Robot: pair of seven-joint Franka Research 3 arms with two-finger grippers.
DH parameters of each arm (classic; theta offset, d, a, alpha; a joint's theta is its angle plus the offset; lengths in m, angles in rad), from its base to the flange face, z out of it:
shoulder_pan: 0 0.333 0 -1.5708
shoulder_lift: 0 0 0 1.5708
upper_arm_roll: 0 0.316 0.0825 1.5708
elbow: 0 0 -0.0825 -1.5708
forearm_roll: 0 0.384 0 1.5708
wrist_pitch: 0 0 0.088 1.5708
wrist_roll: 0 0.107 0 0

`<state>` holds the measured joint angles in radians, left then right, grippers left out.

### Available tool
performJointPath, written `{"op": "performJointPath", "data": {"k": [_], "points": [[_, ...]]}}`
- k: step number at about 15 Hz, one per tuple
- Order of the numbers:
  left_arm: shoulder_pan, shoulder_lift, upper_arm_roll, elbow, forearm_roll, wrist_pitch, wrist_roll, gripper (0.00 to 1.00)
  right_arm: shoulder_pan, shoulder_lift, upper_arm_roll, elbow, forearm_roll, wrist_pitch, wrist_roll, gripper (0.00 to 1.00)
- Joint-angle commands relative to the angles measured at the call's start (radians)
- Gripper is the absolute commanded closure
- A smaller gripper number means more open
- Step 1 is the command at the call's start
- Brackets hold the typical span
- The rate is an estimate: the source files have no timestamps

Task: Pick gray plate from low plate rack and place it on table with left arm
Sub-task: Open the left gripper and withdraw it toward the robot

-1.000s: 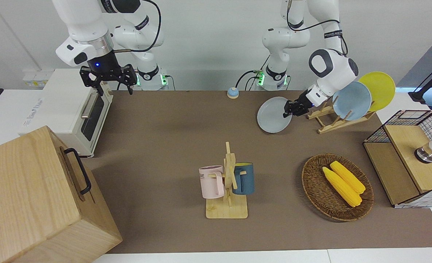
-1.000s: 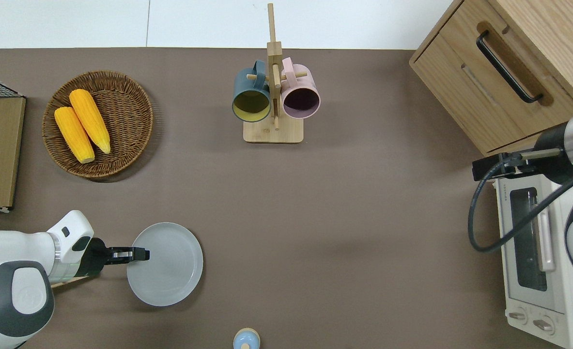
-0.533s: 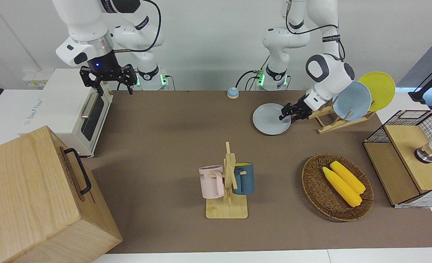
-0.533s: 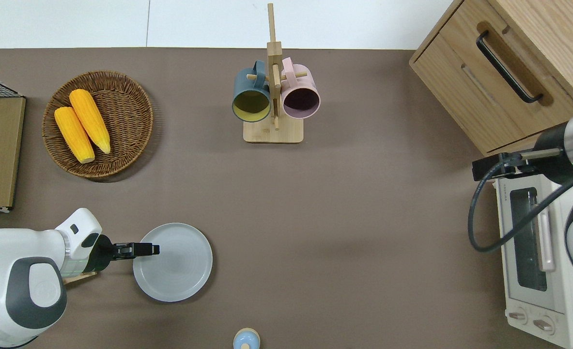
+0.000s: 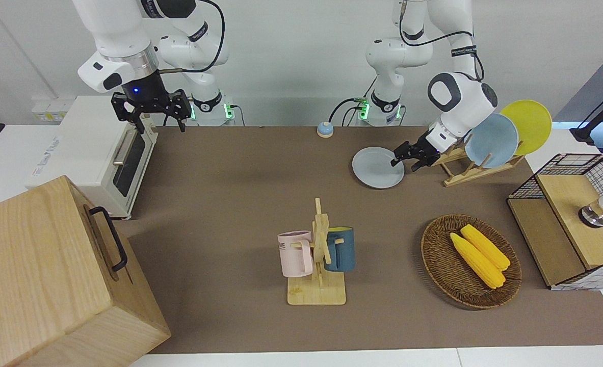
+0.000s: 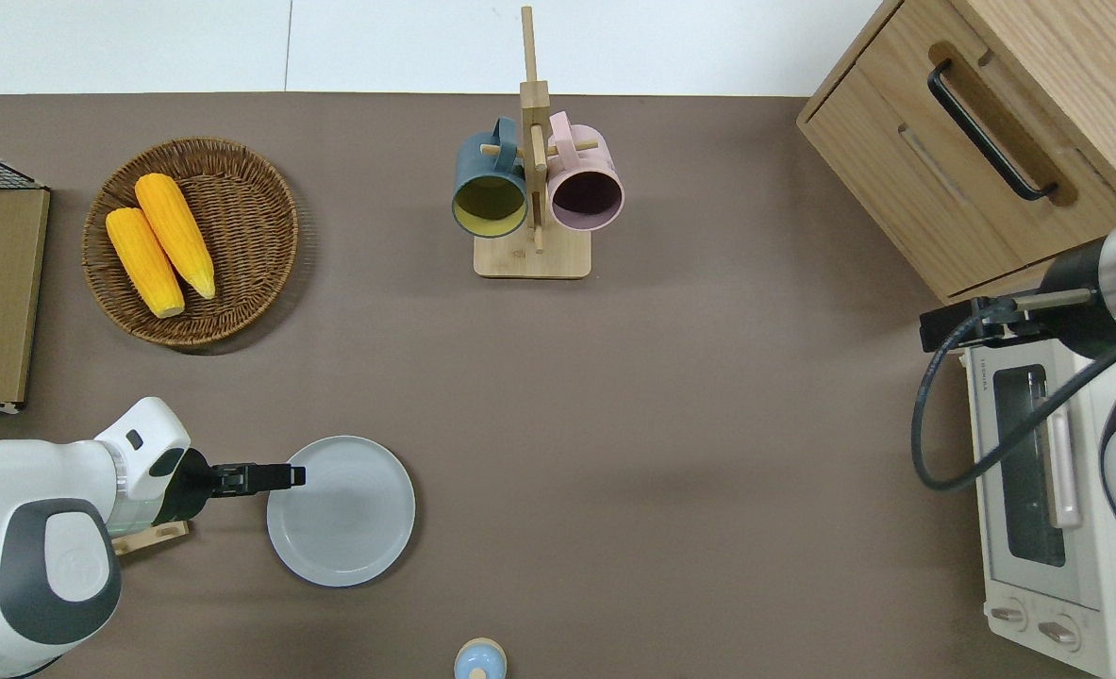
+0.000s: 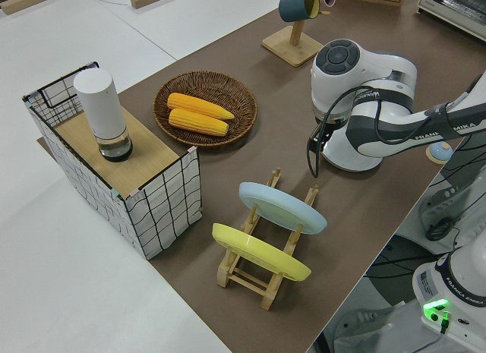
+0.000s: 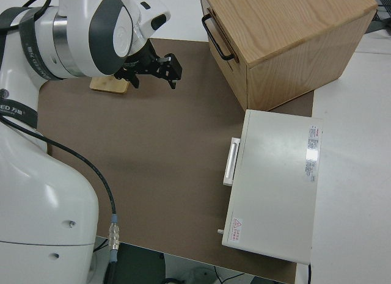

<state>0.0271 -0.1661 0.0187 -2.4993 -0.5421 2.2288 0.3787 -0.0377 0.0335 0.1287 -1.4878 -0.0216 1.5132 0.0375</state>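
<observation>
Fingers of the left tool (image 6: 295, 476) sit at the rim of the gray plate (image 6: 342, 510), at the edge that faces the low plate rack (image 5: 468, 168); they are open and have let go. The gray plate lies flat on the table (image 6: 671, 396), out of the rack and just beside it toward the right arm's end. The rack holds a sky-blue plate (image 5: 491, 140) and a yellow plate (image 5: 528, 125), both leaning in its pegs. Farther from the robots, a wicker basket (image 6: 256, 212) carries two corn cobs (image 6: 161, 243), and a mug stand (image 6: 532, 189) bears a dark blue mug (image 6: 490, 184) and a pink mug (image 6: 584, 184). The right arm is parked, its tool (image 5: 151, 109) spread open and holding nothing.
</observation>
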Motion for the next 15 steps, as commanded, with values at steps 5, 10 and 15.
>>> {"op": "performJointPath", "data": {"k": [5, 10, 15], "points": [[-0.012, -0.072, -0.023, 0.146, 0.220, -0.165, -0.254, 0.00, -0.022, 0.009, 0.020, 0.021, -0.003, -0.016, 0.013, 0.017], [-0.012, -0.073, -0.046, 0.380, 0.356, -0.436, -0.345, 0.00, -0.022, 0.009, 0.020, 0.020, -0.003, -0.016, 0.013, 0.017], [-0.010, -0.092, -0.106, 0.447, 0.560, -0.578, -0.403, 0.00, -0.022, 0.009, 0.020, 0.021, -0.003, -0.016, 0.013, 0.017]]}}
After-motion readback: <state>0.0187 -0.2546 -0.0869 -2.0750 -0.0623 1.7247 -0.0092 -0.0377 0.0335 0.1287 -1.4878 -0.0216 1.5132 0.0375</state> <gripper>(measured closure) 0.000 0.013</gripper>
